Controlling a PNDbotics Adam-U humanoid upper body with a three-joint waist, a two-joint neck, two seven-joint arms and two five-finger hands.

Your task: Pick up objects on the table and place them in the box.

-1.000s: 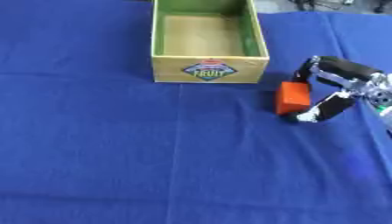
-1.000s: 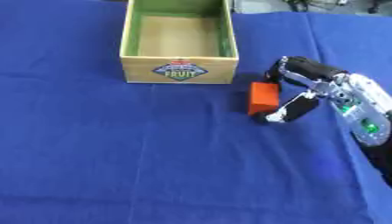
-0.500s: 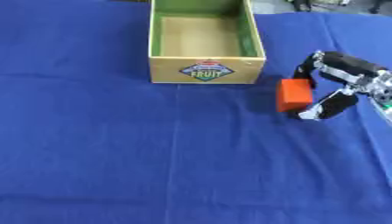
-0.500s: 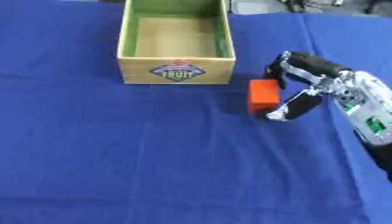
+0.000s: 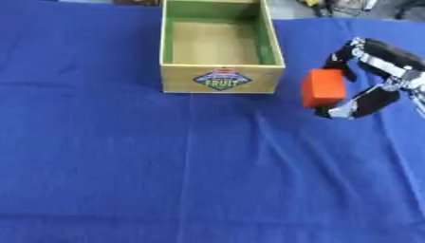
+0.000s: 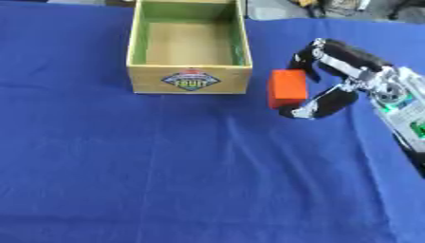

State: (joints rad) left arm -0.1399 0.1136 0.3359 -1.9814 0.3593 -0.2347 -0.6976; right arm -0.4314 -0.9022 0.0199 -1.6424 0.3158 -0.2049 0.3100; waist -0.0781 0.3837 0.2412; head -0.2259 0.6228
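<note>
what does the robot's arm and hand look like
Only the right hand shows. Its fingers are black with silver joints, the thumb black with a silvery tip. The forearm behind it is silver-white with black trim and small green and blue spots. No cables can be made out.

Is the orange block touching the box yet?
Apart. The right eye view shows blue cloth between the orange block and the box; the right robot hand holds the block.

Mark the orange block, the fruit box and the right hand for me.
orange block [image 6: 287, 87]: right eye view, middle of its front face.
fruit box [image 6: 190, 79]: right eye view, front wall at the label.
right hand [image 6: 348, 59]: right eye view, back of the hand above the block.
</note>
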